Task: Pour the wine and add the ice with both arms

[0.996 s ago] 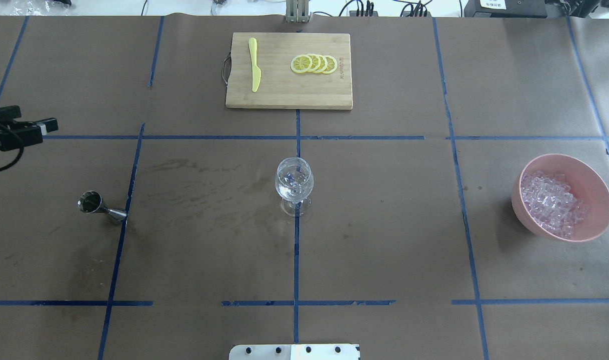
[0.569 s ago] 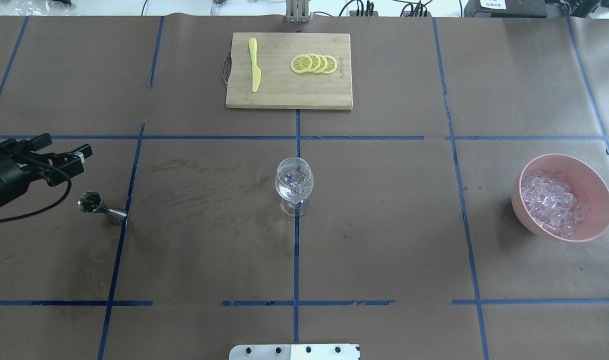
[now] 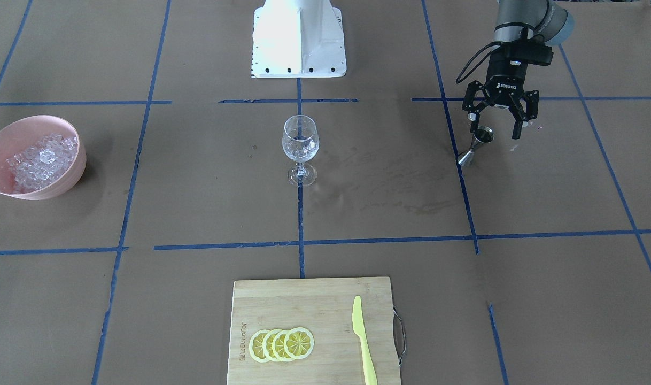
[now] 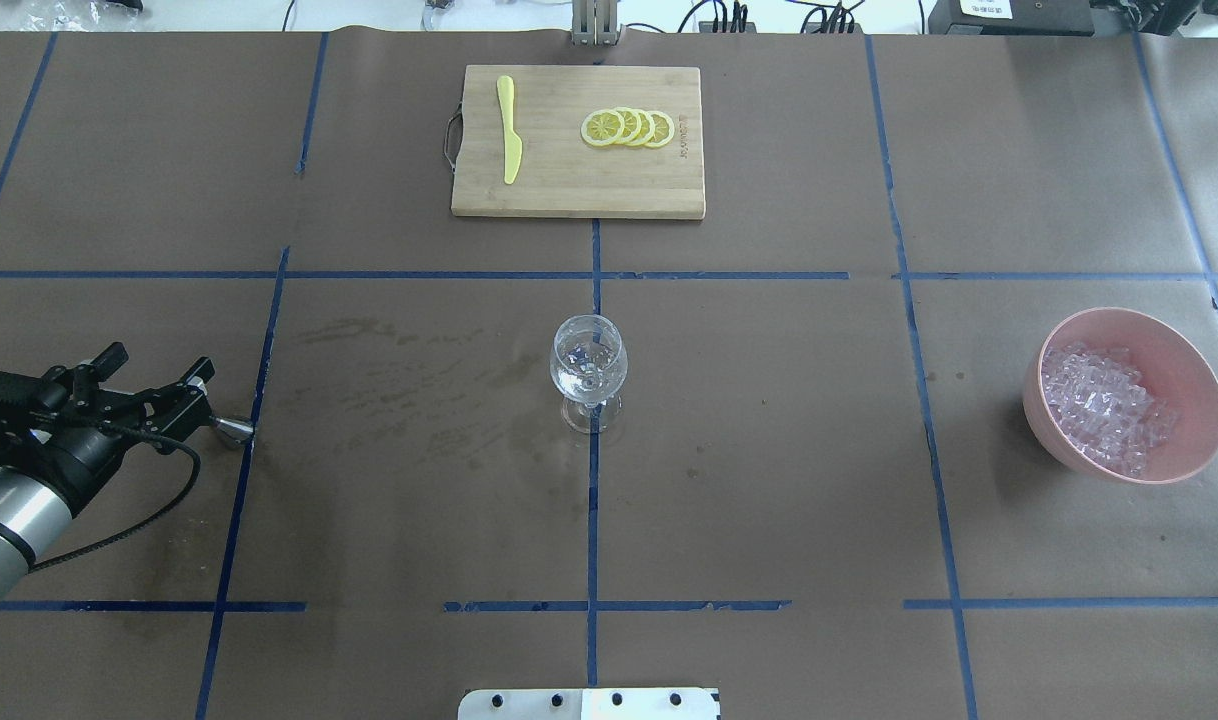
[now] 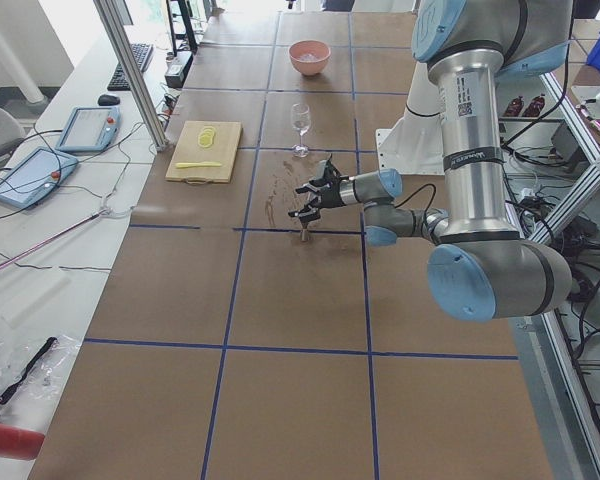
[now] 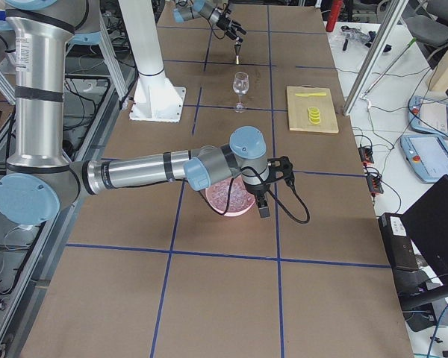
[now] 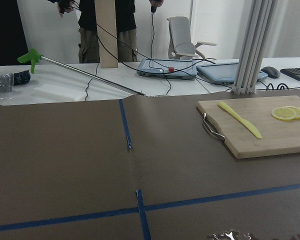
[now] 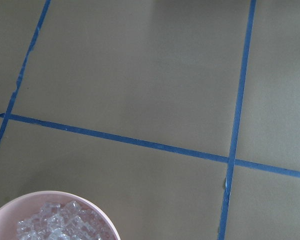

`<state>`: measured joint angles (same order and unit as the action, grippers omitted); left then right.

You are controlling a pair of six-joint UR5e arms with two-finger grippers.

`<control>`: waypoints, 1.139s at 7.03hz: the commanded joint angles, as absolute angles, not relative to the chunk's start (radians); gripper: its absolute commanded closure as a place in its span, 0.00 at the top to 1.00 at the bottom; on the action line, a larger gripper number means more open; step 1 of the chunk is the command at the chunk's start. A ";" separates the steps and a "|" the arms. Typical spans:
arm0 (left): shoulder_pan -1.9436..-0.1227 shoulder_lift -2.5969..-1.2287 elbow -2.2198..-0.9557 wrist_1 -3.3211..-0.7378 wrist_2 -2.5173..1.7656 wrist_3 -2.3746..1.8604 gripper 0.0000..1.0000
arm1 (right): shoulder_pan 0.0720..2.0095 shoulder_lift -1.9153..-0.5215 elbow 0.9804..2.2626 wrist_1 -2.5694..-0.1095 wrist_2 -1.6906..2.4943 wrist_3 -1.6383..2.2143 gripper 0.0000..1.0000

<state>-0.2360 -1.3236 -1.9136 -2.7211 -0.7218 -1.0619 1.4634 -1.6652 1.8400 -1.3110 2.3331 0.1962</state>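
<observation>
steel jigger (image 3: pixel 478 143) shows its cup front-on; overhead the left hand (image 4: pixel 162 362) covers it.

My left gripper (image 4: pixel 164 372) reaches in from the left edge with its jaws spread wide. It covers the small metal measuring cup (image 4: pixel 235 429), so only the foot shows, beside a blue tape line (image 4: pixel 231 520). A wine glass (image 4: pixel 589 365) stands upright in the middle of the counter (image 4: pixel 769 450). Far right, a pink bowl (image 4: pixel 1194 400) holds ice (image 4: pixel 1099 400). At the far edge, a cutting board (image 4: pixel 569 195) carries a yellow knife (image 4: pixel 509 130) and lemon slices (image 4: pixel 629 128).
</observation>
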 commanded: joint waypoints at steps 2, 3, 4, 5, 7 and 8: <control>-0.155 -1.362 -1.817 -2.723 -0.569 -1.081 1.00 | 1.463 -1.675 1.839 -1.310 2.333 0.196 1.00; -0.138 -1.380 -1.796 -2.727 -0.555 -1.100 1.00 | 1.463 -1.680 1.841 -1.309 2.333 0.196 1.00; -0.124 -1.396 -1.772 -2.727 -0.552 -1.133 1.00 | 1.465 -1.681 1.841 -1.308 2.333 0.196 1.00; -0.115 -1.419 -1.722 -2.727 -0.519 -1.144 1.00 | 1.463 -1.683 1.841 -1.308 2.333 0.196 1.00; -0.110 -1.451 -1.661 -2.729 -0.489 -1.155 0.99 | 1.465 -1.683 1.841 -1.308 2.333 0.196 1.00; -0.103 -1.453 -1.649 -2.729 -0.489 -1.166 0.90 | 1.463 -1.683 1.839 -1.308 2.333 0.196 1.00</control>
<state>-0.1102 -1.4465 -1.6699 -2.7288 -0.4948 -1.1539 1.4641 -1.6827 1.8406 -1.3085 2.3332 0.1963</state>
